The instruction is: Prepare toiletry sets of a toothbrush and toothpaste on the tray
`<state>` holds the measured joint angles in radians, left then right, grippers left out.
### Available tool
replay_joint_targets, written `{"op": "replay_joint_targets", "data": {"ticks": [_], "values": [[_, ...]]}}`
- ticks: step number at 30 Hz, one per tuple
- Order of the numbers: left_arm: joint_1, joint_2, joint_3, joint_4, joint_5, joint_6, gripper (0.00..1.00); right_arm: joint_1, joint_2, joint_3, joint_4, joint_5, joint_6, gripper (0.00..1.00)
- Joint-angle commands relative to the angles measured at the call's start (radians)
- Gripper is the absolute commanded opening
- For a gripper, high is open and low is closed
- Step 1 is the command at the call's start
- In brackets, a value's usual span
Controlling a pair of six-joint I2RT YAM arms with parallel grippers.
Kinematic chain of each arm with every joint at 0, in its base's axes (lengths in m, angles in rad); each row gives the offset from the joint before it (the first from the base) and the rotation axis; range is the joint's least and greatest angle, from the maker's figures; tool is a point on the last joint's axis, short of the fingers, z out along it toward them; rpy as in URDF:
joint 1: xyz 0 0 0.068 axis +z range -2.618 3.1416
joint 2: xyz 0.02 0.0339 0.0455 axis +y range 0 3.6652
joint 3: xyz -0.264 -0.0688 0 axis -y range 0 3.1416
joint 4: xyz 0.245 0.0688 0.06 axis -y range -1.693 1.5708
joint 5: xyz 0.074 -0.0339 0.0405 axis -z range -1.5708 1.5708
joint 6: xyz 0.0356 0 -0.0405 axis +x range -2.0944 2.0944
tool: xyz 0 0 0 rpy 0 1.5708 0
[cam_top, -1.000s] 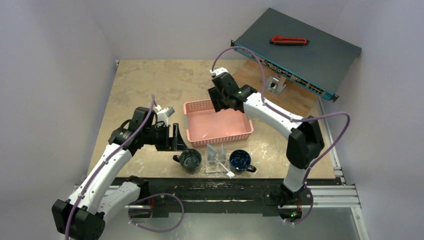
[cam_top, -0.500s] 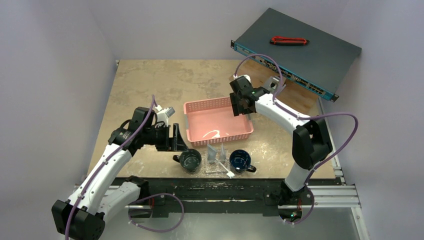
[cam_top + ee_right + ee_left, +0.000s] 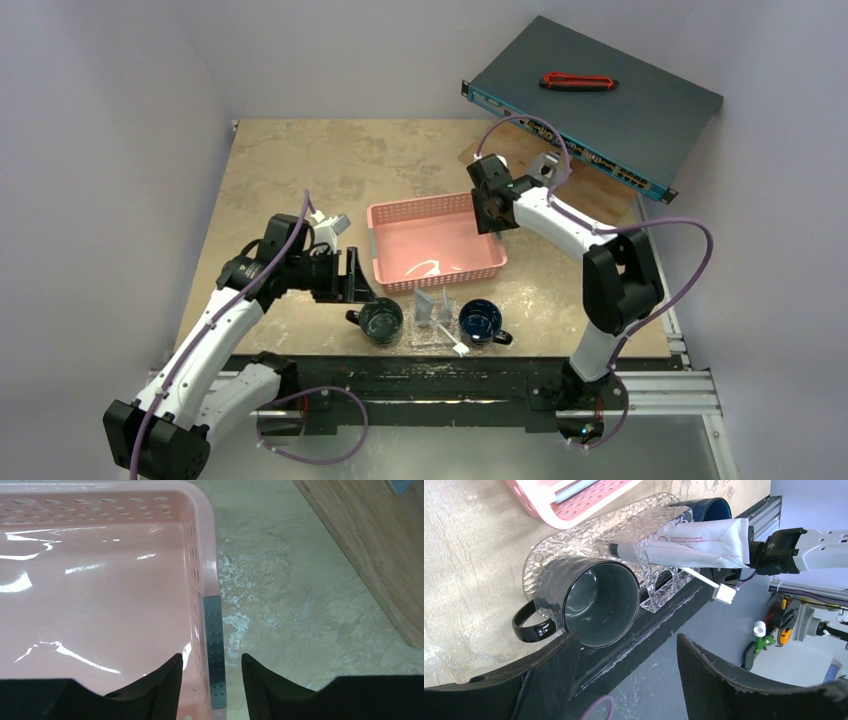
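toothbrush [image 3: 705,580]: partly hidden by toothpaste [image 3: 704,535] | pink basket [image 3: 207,575]: cut off

Glossy pink plastic on the basket [image 3: 100,605], perforated walls. Clear pebbled plastic for the tray [image 3: 574,535]. Shiny dark glaze on the mug [image 3: 599,605]. Matt white toothpaste tube [image 3: 704,537]. Mottled matt table [image 3: 300,605]; grained wood board [image 3: 370,545].

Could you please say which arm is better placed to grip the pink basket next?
Probably the right: the right fingers straddle a side wall of the pink basket, whereas the left fingers hang beside the grey mug.
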<state>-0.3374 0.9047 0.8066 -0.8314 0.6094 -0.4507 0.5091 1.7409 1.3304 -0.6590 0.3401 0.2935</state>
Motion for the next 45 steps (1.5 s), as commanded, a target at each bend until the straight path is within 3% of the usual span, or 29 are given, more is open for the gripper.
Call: {"op": "replay_joint_targets", "data": {"ticks": [1,5,10,12,26,36,45], "values": [[-0.006,-0.012,0.020,0.022,0.026,0.029,0.69,-0.006,0.027,0.006,0.033,-0.019,-0.008,0.47],[-0.006,-0.013,0.021,0.022,0.027,0.030,0.69,-0.007,0.053,0.023,0.028,-0.025,-0.013,0.36],[-0.006,-0.016,0.021,0.024,0.027,0.030,0.69,-0.007,0.071,0.086,0.000,-0.015,-0.037,0.06],[-0.006,-0.018,0.021,0.022,0.026,0.030,0.69,-0.006,0.072,0.118,-0.014,-0.004,-0.044,0.00],[-0.006,-0.023,0.020,0.024,0.024,0.029,0.69,-0.005,0.058,0.349,-0.076,0.124,-0.149,0.00],[-0.006,-0.018,0.020,0.023,0.024,0.029,0.69,0.019,-0.046,0.289,0.089,0.124,-0.238,0.00],[-0.005,-0.015,0.020,0.023,0.024,0.029,0.69,0.078,-0.038,0.361,0.103,0.264,-0.421,0.00]]}}
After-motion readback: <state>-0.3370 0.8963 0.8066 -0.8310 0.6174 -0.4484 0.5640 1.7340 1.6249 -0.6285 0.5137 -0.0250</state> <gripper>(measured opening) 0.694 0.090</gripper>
